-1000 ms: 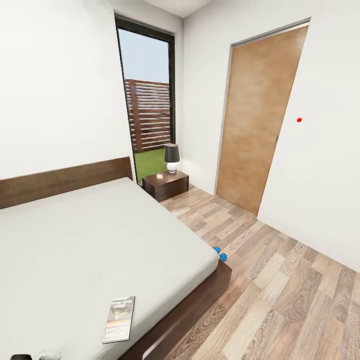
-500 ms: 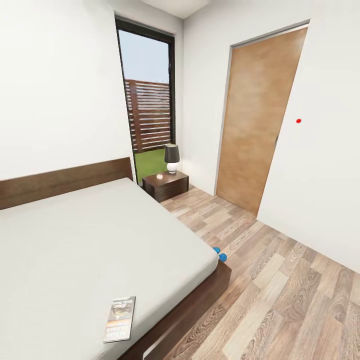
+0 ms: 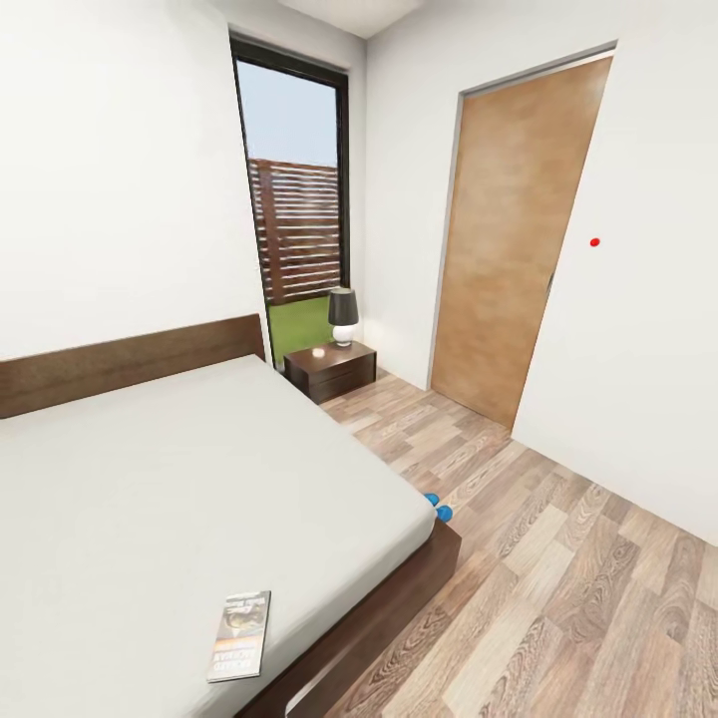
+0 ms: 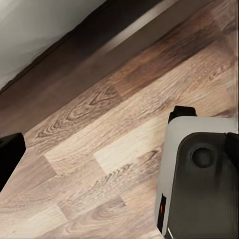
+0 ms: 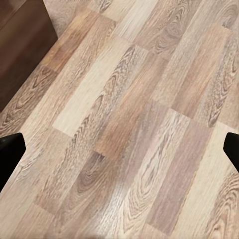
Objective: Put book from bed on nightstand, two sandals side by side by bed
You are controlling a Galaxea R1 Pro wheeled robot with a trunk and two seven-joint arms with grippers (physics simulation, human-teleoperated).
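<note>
The book [image 3: 239, 634] lies flat on the pale mattress near the foot corner of the bed [image 3: 179, 499]. Just past the bed's right side, two blue sandal [image 3: 438, 509] tips peek out on the floor, the rest hidden by the mattress. The dark nightstand [image 3: 331, 369] stands beside the headboard by the window and carries a lamp. In the left wrist view my left gripper [image 4: 119, 154] hangs open over the plank floor beside the bed frame [image 4: 99, 35]. My right gripper [image 5: 119, 149] is open over bare planks, its black fingertips [image 5: 10, 154] at the picture's edges.
A closed wooden door [image 3: 519, 239] fills the right wall, with a red dot [image 3: 595, 241] beside it. A lamp [image 3: 343, 315] stands on the nightstand. Wood floor [image 3: 558, 558] stretches between bed and wall. My grey base [image 4: 199, 179] shows in the left wrist view.
A dark and pale bit of arm at the head view's bottom left edge has dropped out of sight. The whole picture has shifted very slightly; nothing in the room has moved.
</note>
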